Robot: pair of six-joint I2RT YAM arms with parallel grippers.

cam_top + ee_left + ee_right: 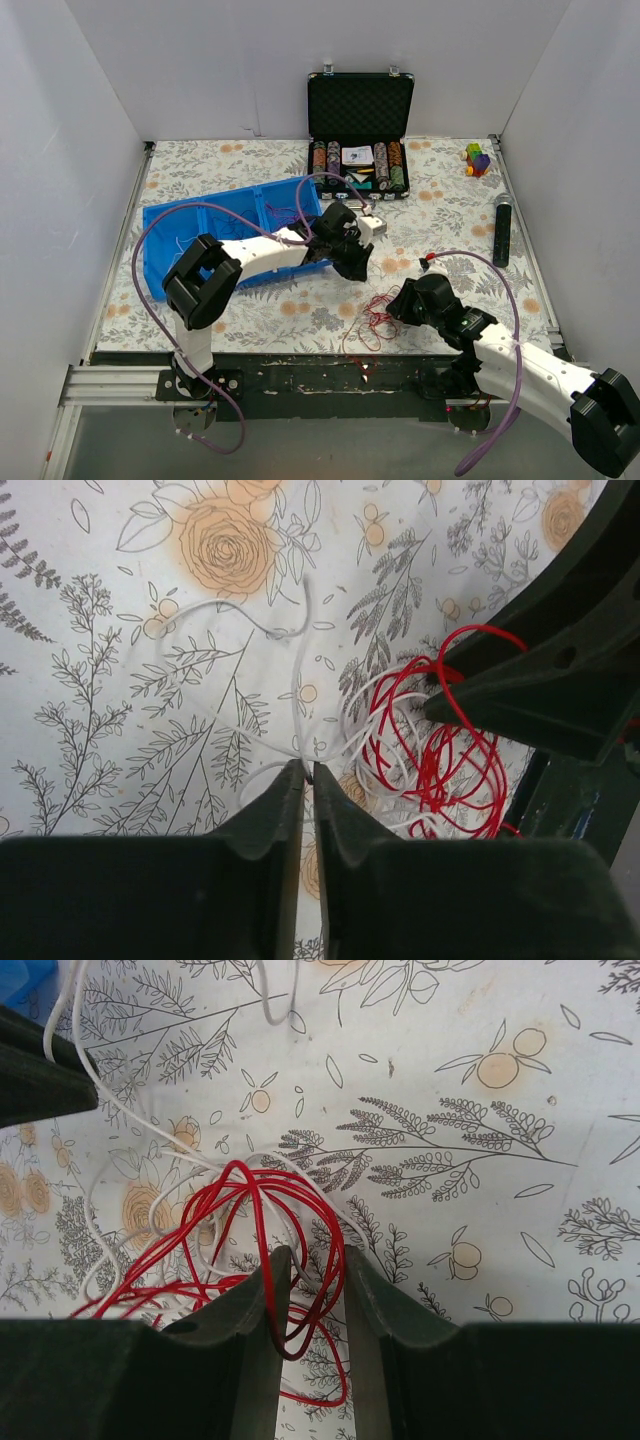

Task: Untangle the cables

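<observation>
A tangle of thin red cable (375, 318) and white cable lies on the floral cloth near the front edge. In the left wrist view, my left gripper (308, 770) has its jaws nearly closed, pinching a strand of the white cable (300, 660) at the tips. The red cable (450, 750) lies just to its right. In the right wrist view, my right gripper (308, 1260) stands with its jaws apart, and loops of the red cable (250, 1190) pass between them without being pinched. From above, the left gripper (355, 268) and right gripper (396, 308) flank the tangle.
A blue bin (200, 225) lies under the left arm with thin wires inside. An open black chip case (358, 130) stands at the back. A black stick-shaped object (502, 230) and coloured blocks (478, 158) sit at the right.
</observation>
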